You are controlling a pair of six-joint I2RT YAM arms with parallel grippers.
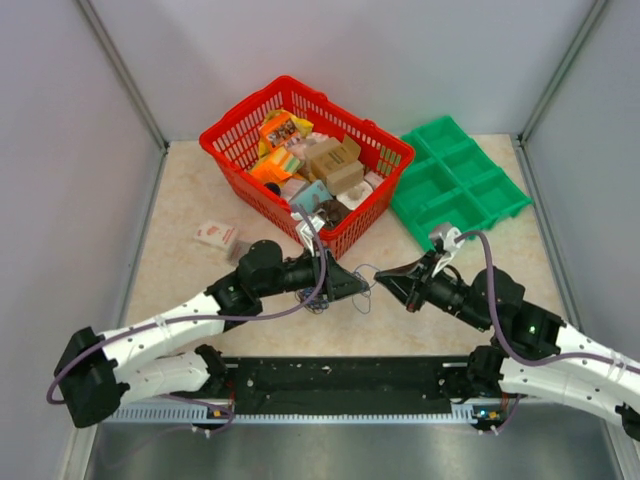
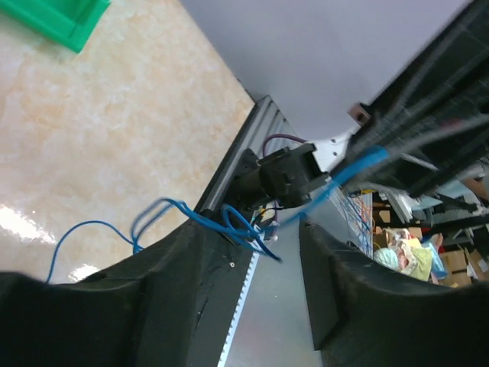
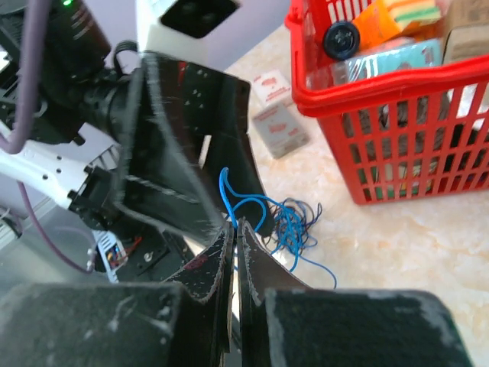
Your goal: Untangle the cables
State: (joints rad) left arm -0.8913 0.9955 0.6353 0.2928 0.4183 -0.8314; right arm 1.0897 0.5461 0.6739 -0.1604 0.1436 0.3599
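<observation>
Between the two arms, just in front of the red basket (image 1: 212, 142), the cables (image 3: 286, 225) are lying as a loose blue and dark tangle on the table (image 1: 170, 270).

The left gripper (image 1: 350, 283) is standing with its jaws about half open. Blue strands are crossing the gap between its fingers (image 2: 176, 290), and nothing is being clamped there.

The right gripper (image 3: 234, 229) is facing it almost tip to tip. Its jaws are pressing fully together, and a blue strand is rising from between the tips, so it is pinching the cables.

A green tray (image 1: 470, 190) is sitting to the right of the basket. A small carton (image 1: 215, 235) is lying to the basket's left. Both are lying apart from the tangle.
</observation>
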